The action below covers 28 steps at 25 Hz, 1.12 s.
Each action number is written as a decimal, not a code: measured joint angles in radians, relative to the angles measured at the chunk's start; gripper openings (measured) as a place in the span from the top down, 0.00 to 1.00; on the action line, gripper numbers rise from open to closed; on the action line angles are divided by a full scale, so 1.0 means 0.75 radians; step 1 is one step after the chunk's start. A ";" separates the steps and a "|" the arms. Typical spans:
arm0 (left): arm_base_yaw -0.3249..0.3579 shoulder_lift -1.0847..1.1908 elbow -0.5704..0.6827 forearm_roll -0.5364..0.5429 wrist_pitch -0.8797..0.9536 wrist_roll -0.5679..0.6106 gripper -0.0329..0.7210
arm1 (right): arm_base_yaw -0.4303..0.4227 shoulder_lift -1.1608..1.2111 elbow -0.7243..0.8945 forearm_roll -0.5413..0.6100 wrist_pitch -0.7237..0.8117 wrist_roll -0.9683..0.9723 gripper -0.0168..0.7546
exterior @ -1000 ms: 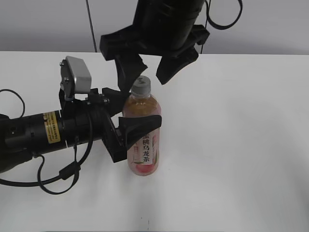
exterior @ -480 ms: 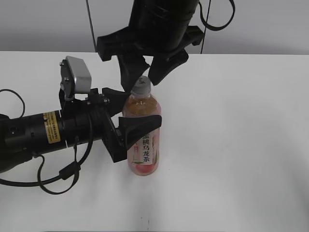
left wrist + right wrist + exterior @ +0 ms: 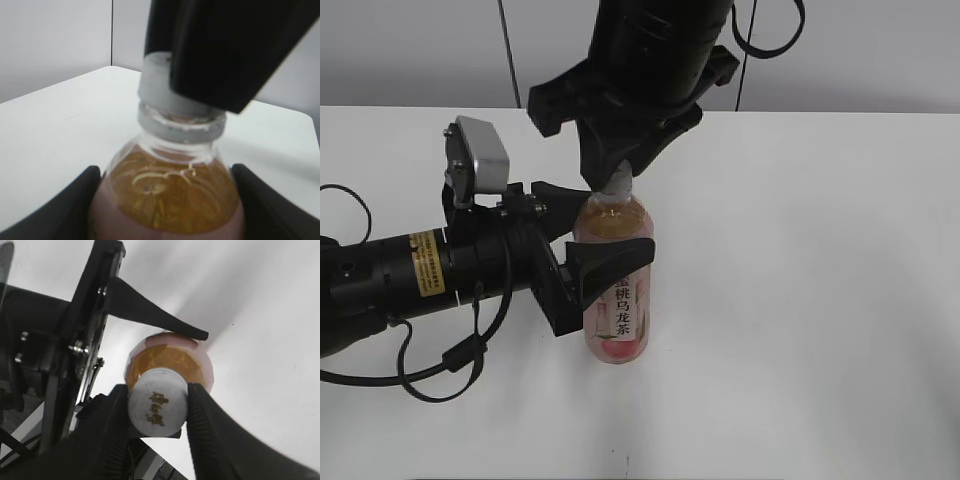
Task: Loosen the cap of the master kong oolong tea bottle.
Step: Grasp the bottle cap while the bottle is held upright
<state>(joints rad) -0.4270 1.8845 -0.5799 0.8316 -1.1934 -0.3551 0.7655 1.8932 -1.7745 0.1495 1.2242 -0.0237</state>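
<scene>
The master kong oolong tea bottle (image 3: 617, 300) stands upright on the white table, amber tea above a pink-and-white label. My left gripper (image 3: 615, 228) reaches in from the left and is shut on its body; in the left wrist view its black fingers (image 3: 75, 210) press both sides of the bottle (image 3: 165, 200). My right gripper (image 3: 617, 178) comes down from above and is shut on the white cap (image 3: 617, 187). In the right wrist view its ribbed fingers (image 3: 210, 425) touch both sides of the cap (image 3: 157, 402), whose dark print faces the camera.
The white table (image 3: 820, 300) spreads to the right and front of the bottle. The left arm (image 3: 410, 275) with its wrist camera (image 3: 480, 160) lies low across the table's left half. A grey wall stands behind the table.
My right gripper has stayed over the bottle's top and its jaws have closed from wide apart onto the cap. The left gripper and the bottle have not moved.
</scene>
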 joint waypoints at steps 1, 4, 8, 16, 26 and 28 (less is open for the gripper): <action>0.000 0.000 0.000 0.000 0.000 0.000 0.34 | 0.000 0.000 0.000 0.000 0.000 -0.013 0.63; 0.000 0.000 0.000 0.000 0.000 0.000 0.34 | 0.000 0.000 0.000 0.000 0.000 -0.073 0.63; 0.000 0.000 0.000 0.000 0.000 0.000 0.34 | 0.000 0.000 -0.002 0.000 0.000 -0.339 0.63; 0.000 0.000 0.000 0.000 0.000 0.000 0.34 | 0.000 0.000 -0.006 0.000 0.000 -1.008 0.63; 0.000 0.000 0.000 0.000 0.000 0.000 0.34 | 0.000 0.000 -0.006 0.000 0.000 -1.745 0.63; 0.000 0.000 0.000 0.000 0.000 0.000 0.34 | 0.000 0.000 -0.006 0.000 0.000 -1.906 0.63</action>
<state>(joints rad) -0.4270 1.8845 -0.5799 0.8316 -1.1934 -0.3551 0.7655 1.8932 -1.7794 0.1495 1.2242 -1.4536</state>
